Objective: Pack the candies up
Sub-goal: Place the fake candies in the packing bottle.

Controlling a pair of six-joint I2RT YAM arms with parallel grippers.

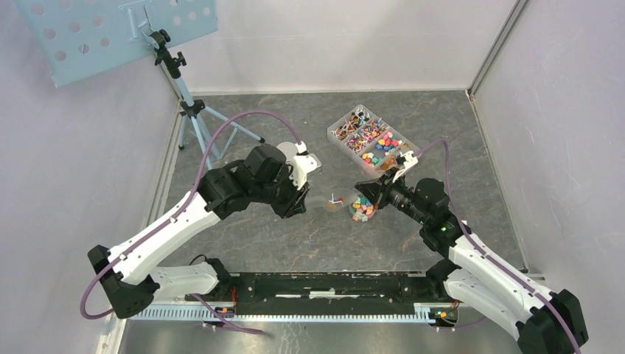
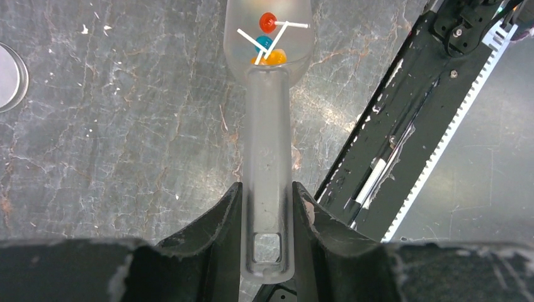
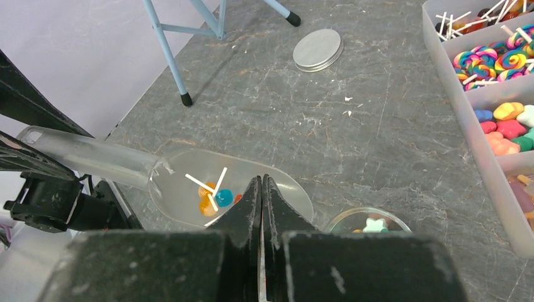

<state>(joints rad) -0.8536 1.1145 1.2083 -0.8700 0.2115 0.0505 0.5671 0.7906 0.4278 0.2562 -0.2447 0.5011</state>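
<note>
My left gripper [image 2: 267,189] is shut on the handle of a clear plastic scoop [image 2: 267,126]. A few small lollipop candies [image 2: 267,38], red, blue and orange with white sticks, lie in its bowl. In the top view the scoop [image 1: 333,200] is held just left of a small clear jar [image 1: 361,209] holding several coloured candies. My right gripper [image 3: 262,182] is shut and empty, right beside the jar [image 3: 368,221] and over the near rim of the scoop's bowl [image 3: 189,176]. The scooped candies [image 3: 217,196] show just left of its fingertips.
A clear compartment box [image 1: 372,139] of assorted candies stands behind the jar; it runs along the right edge of the right wrist view [image 3: 469,119]. A grey round lid [image 3: 318,50] lies on the table. A tripod stand [image 1: 193,110] stands at the back left.
</note>
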